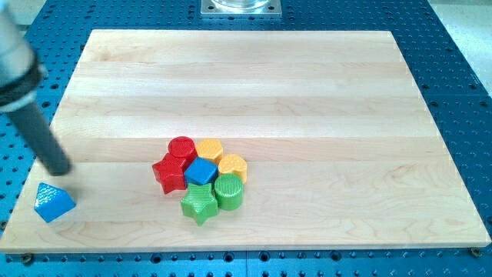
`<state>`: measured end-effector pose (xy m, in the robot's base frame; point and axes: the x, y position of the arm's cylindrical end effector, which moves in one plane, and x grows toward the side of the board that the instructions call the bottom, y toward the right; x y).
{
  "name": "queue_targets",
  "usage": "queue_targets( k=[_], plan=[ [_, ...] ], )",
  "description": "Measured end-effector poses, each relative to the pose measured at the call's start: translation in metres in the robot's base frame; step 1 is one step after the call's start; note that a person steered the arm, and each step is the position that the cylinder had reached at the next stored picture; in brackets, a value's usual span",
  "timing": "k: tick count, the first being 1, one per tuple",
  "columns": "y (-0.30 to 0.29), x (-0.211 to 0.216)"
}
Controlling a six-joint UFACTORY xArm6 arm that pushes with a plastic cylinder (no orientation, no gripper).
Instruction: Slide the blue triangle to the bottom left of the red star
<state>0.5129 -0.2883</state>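
Note:
The blue triangle (54, 202) lies near the board's bottom left corner. The red star (168, 172) sits at the left edge of a cluster of blocks in the lower middle of the board, well to the right of the triangle. My tip (60, 170) is at the board's left edge, just above the blue triangle and slightly to its right, with a small gap between them. The rod slants up to the view's top left corner.
The cluster also holds a red round block (182, 148), a yellow hexagon (209, 149), a yellow heart, a blue cube (201, 171), a green star (199, 202) and a green round block (228, 191). The wooden board (307, 92) rests on a blue perforated table (461, 46).

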Motion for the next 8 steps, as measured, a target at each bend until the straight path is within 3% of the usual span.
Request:
queue_targets(
  k=[1,3,4,5,6,8],
  plan=[
    [-0.016,0.024],
    [0.023,0.076],
    [0.058,0.07],
    [0.011,0.069],
    [0.015,0.055],
    [0.106,0.049]
  ],
)
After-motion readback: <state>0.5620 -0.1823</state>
